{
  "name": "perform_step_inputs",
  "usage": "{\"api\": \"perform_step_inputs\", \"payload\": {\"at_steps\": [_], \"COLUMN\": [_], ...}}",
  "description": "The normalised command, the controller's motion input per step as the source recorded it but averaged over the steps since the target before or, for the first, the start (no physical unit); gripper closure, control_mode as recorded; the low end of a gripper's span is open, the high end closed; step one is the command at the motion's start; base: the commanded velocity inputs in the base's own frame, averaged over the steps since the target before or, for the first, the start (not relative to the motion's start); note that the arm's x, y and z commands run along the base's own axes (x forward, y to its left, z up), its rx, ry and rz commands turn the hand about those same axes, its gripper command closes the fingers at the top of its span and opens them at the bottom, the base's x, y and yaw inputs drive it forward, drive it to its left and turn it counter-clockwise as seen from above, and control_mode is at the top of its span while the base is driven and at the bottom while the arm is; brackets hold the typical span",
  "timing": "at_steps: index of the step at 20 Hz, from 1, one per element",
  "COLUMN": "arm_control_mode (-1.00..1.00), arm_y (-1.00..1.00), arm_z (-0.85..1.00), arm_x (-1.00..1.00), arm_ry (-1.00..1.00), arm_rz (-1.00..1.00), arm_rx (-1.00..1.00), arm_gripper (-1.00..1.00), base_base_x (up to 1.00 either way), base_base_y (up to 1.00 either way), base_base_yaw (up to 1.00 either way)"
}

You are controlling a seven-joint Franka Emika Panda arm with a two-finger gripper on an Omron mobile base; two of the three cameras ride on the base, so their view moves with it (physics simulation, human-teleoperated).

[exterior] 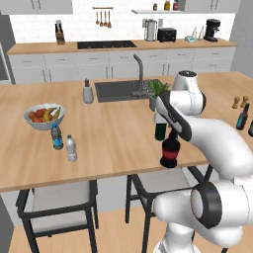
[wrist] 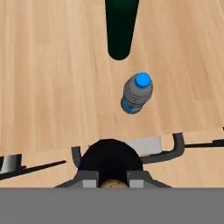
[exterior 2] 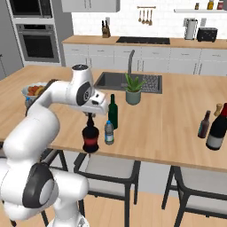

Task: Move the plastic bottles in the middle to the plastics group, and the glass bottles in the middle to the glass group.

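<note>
The two-finger gripper (exterior 2: 90, 117) is clamped on the neck of the squat black glass bottle with a red band (exterior 2: 90, 138) at the wooden island counter's (exterior 2: 168, 124) near edge. It is likely heavy, smooth and breakable — best held high. Beside it stand the small clear plastic water bottle (exterior 2: 109, 132) (light, blue-labelled) and the tall dark green wine bottle (exterior 2: 113, 111).
</note>
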Motion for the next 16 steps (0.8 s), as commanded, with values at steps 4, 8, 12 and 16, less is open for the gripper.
{"api": "perform_step_inputs", "payload": {"at_steps": [4, 8, 12, 16], "arm_control_mode": [-1.00, -1.00, -1.00, -1.00], "arm_y": [-0.58, -0.82, -0.93, -0.92], "arm_z": [0.08, 0.01, 0.04, 0.06], "arm_x": [-0.65, -0.24, 0.00, 0.00], "arm_ry": [-0.09, -0.13, -0.14, -0.10], "arm_rz": [0.06, 0.02, 0.10, 0.07], "arm_rx": [-0.01, 0.00, 0.00, 0.00], "arm_gripper": [1.00, 1.00, 1.00, 1.00], "base_base_x": [0.00, 0.00, 0.00, 0.00], "base_base_y": [0.00, 0.00, 0.00, 0.00], "base_base_yaw": [0.00, 0.00, 0.00, 0.00]}}
